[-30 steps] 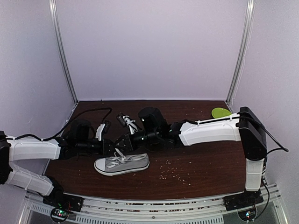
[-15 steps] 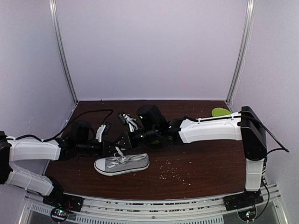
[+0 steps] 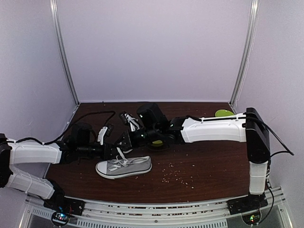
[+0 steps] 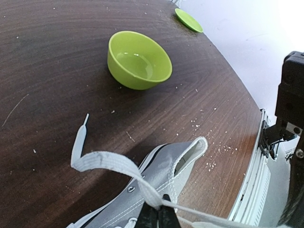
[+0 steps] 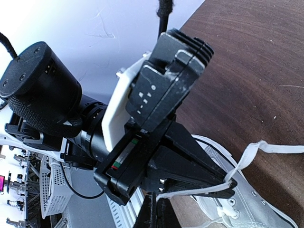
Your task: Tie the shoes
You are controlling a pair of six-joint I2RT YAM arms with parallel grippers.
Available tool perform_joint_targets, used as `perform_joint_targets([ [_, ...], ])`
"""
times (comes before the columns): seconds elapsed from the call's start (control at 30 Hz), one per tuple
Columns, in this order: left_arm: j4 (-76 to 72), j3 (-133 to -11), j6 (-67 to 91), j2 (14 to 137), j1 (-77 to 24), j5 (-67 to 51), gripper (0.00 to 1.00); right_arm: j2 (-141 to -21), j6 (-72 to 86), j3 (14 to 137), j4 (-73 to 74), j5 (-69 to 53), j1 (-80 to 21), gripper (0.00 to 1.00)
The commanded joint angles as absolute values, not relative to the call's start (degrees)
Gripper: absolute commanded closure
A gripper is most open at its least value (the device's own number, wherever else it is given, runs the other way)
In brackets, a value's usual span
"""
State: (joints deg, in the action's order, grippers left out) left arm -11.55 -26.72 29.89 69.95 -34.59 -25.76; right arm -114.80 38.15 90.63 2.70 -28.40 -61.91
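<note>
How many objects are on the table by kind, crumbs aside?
Sneaker: 1
Green bowl: 1
Green plate: 1
Total: 3

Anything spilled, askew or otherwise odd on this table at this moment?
Pale crumbs lie scattered over the dark wooden table to the right of the grey canvas sneaker, like a leftover spill. The sneaker stands on its sole with its white laces undone, as the task expects.
</note>
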Motion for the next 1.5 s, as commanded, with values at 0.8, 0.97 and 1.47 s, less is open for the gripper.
perform_joint_targets([
  [0.8, -7.7, -26.1, 31.4, 67.1, -34.2, -23.0, 1.0, -119.7, 31.1, 77.7, -23.0, -30.9, -61.9, 1.0],
  [0.97, -7.9, -26.2, 32.1, 65.9, -34.2, -23.7, 1.0, -121.3, 29.7, 78.5, -19.5, -29.8, -61.9, 1.0],
  [1.47, -8.9, -26.6, 31.8, 65.0, -34.2, -27.7, 1.0, -125.9, 27.5, 85.0, -10.2, -26.6, -61.9, 1.0],
])
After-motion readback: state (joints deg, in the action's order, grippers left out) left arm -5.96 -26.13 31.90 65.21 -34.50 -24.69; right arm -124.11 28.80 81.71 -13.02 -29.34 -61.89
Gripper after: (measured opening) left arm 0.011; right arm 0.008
